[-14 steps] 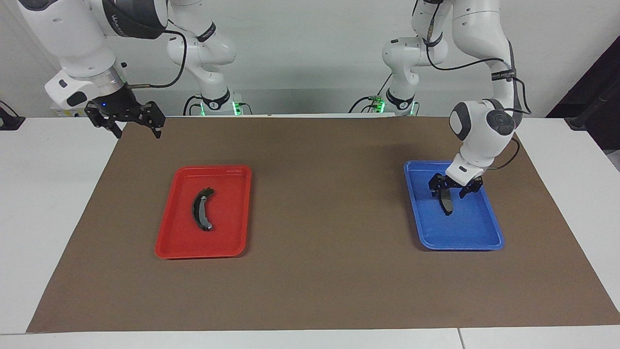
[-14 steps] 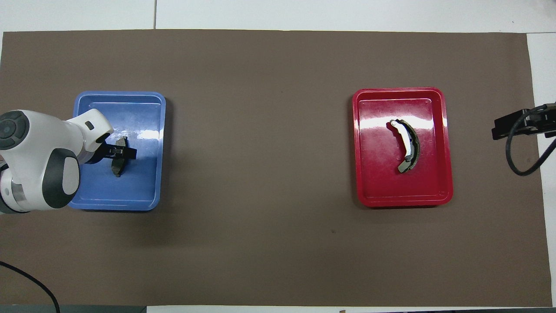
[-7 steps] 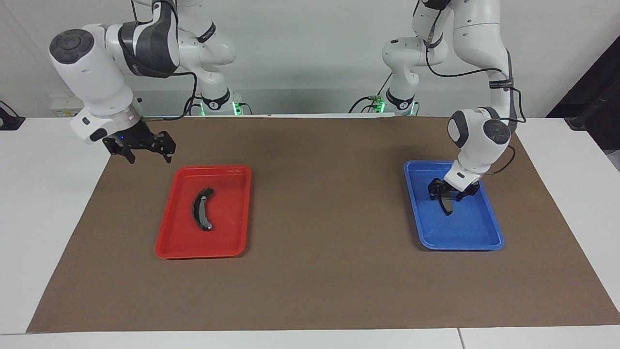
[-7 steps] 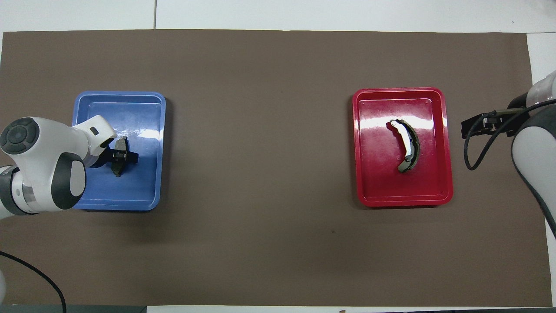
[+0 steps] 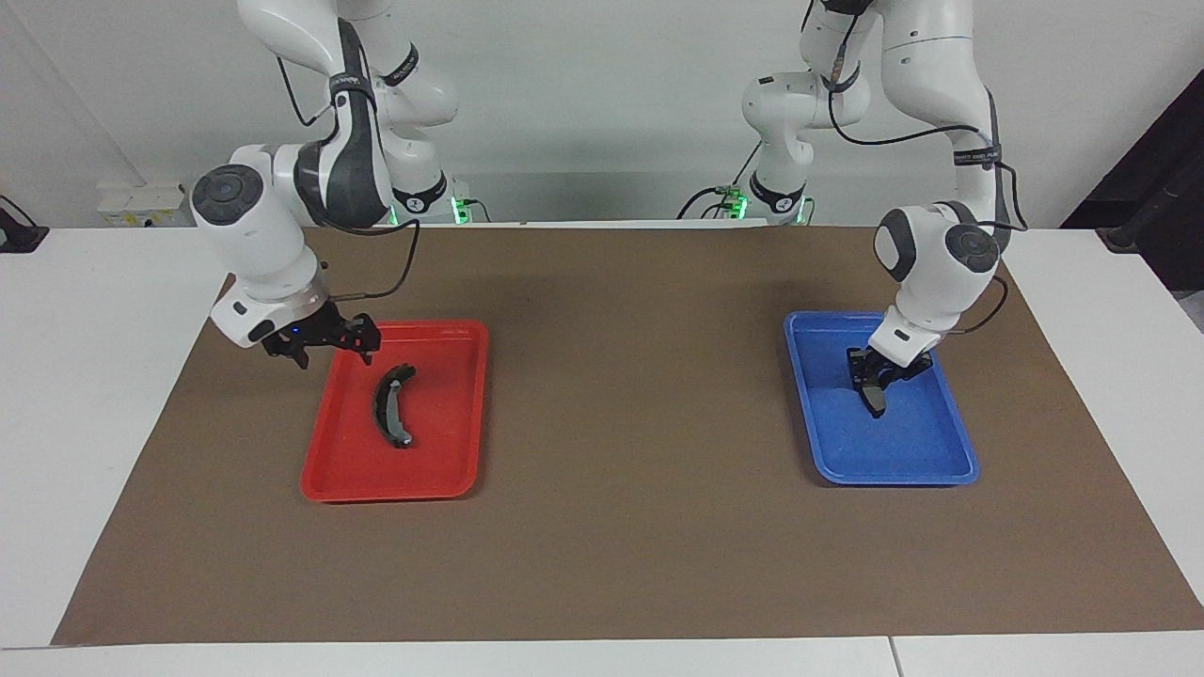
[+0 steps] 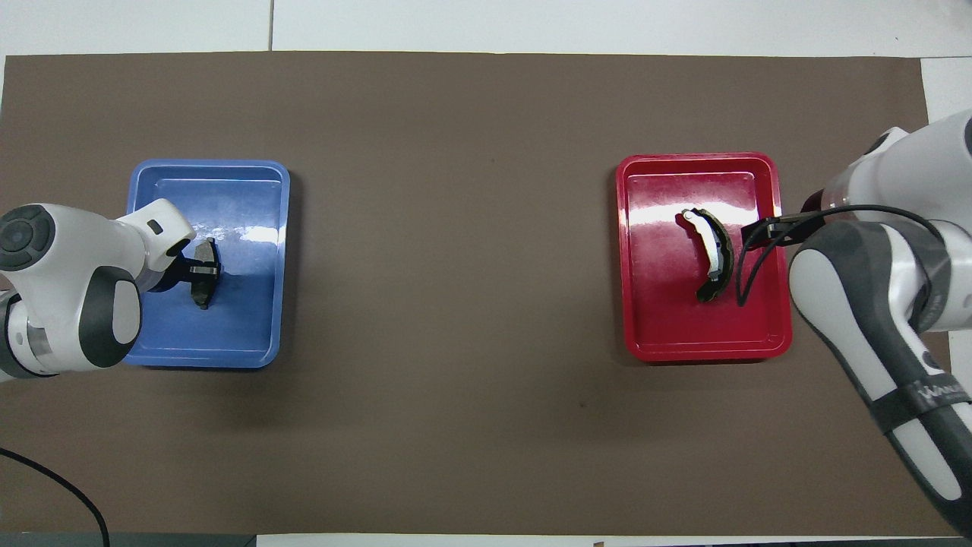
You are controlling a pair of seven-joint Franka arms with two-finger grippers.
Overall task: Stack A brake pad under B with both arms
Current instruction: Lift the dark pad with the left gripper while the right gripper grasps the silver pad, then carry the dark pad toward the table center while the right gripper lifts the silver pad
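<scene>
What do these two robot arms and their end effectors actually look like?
Both arms are glossy white, built of rounded tube-like segments with dark grey joint bands and round grey caps. Thin black cables loop along the outside of each. The left end effector and the right end effector are small black two-finger claws below a white wrist. Green lights glow at both bases, and small lettering runs along a grey band.

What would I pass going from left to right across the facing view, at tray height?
Right gripper → red tray → crescent pad B → bare brown mat → blue tray → short A brake pad, gripped by the left gripper.
</scene>
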